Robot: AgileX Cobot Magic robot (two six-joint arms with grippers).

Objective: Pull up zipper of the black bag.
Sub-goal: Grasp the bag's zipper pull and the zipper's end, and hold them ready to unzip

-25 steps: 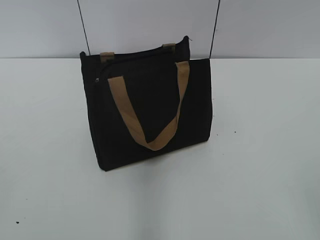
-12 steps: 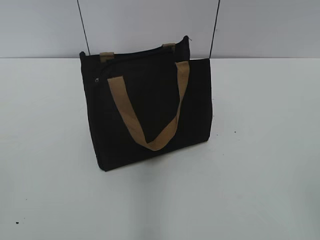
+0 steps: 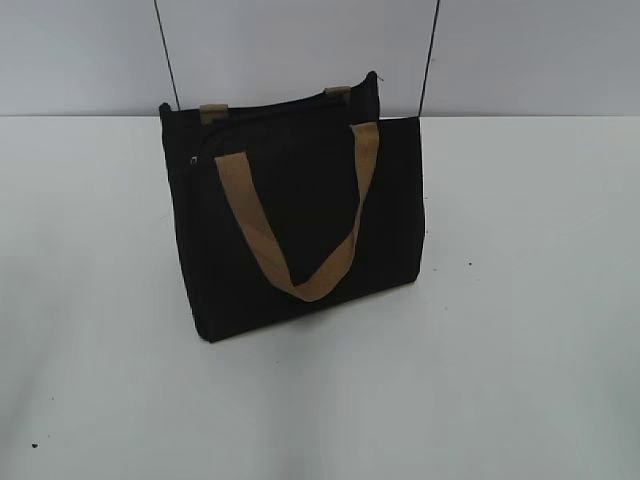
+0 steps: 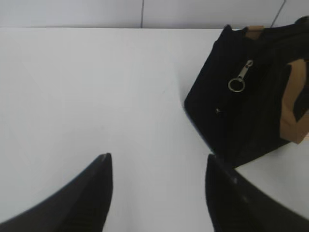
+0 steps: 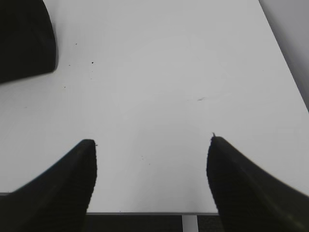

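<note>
left gripper [image 4: 157, 159]: I see it spread, empty
right gripper [image 5: 152, 142]: spread, empty
black bag [image 4: 251, 101]: upright, up-right of my left gripper
zipper [image 4: 240, 79]: ring pull hanging at bag's corner

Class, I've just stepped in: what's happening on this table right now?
Nothing is being handled yet. A black bag with tan handles stands upright on the white table. Its zipper pull, a small metal tab with a ring, hangs at the bag's left end. The left pincer is open above bare table, short of that end. The right pincer is open too, over bare table beside the bag.
</note>
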